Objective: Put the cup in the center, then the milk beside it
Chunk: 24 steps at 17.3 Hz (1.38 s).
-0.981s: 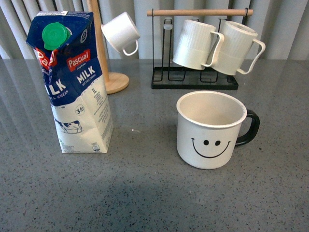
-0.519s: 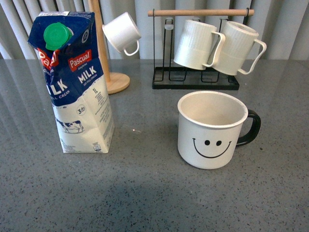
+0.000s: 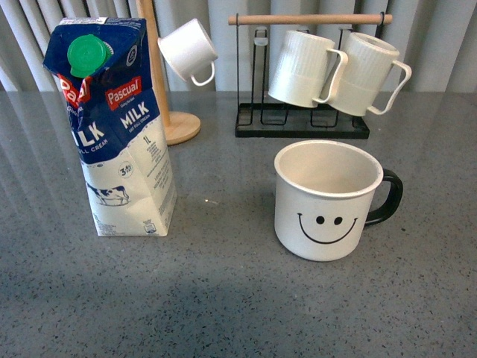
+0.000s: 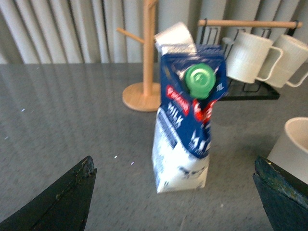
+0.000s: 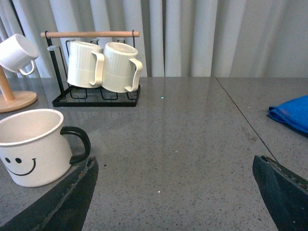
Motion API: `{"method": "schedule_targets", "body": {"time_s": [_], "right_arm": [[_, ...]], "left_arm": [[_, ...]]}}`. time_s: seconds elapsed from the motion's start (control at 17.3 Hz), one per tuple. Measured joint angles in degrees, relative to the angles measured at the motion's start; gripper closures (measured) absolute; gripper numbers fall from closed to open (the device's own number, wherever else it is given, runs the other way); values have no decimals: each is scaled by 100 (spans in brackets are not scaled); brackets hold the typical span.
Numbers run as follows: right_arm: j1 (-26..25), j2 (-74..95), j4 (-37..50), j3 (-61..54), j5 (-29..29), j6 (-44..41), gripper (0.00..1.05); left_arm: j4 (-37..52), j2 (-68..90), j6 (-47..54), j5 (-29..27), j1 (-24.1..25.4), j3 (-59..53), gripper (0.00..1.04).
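Grey speckled table (image 3: 223, 313), pleated curtain (image 3: 447, 45) behind. My left gripper (image 4: 173, 163) is spread wide and holds nothing. The milk (image 4: 185, 130) stands upright ahead of it, centred between the fingers (image 4: 62, 197) and clear of both. My right gripper (image 5: 174, 161) is also spread wide and empty. The cup (image 5: 33, 144) stands upright just ahead of the finger on my left side, with its handle pointing toward the gap.
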Motion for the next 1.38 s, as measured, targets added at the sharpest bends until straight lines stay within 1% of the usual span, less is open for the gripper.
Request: {"method": "schedule_targets", "body": {"time_s": [0.06, 0.12, 0.29, 0.52, 0.69, 0.87, 0.92, 1.15, 1.33, 1.38], "right_arm": [[0, 0, -2, 0, 2, 0, 7], [0, 0, -2, 0, 0, 0, 7], [0, 0, -2, 0, 0, 0, 7], [0, 0, -2, 0, 2, 0, 7], [0, 0, -2, 0, 0, 0, 7], [0, 0, -2, 0, 2, 0, 7], [0, 0, -2, 0, 2, 0, 7], [0, 0, -2, 0, 2, 0, 7], [0, 0, -2, 0, 2, 0, 7], [0, 0, -2, 0, 0, 0, 7]], "left_arm": [[365, 557, -15, -28, -162, 232, 7], [546, 922, -50, -17, -223, 374, 7], [901, 2181, -170, -28, -372, 793, 7], [1152, 3145, -197, -103, -208, 1311, 7], [1357, 3829, -461, -50, -103, 1626, 7], [1504, 4159, -605, -31, -90, 1805, 7], [1510, 4229, -627, -31, -90, 1827, 10], [1580, 4264, -623, -85, -105, 1834, 50], [1622, 4266, -557, -188, -133, 1834, 82], [1622, 4249, -492, -225, -138, 1834, 90]]}}
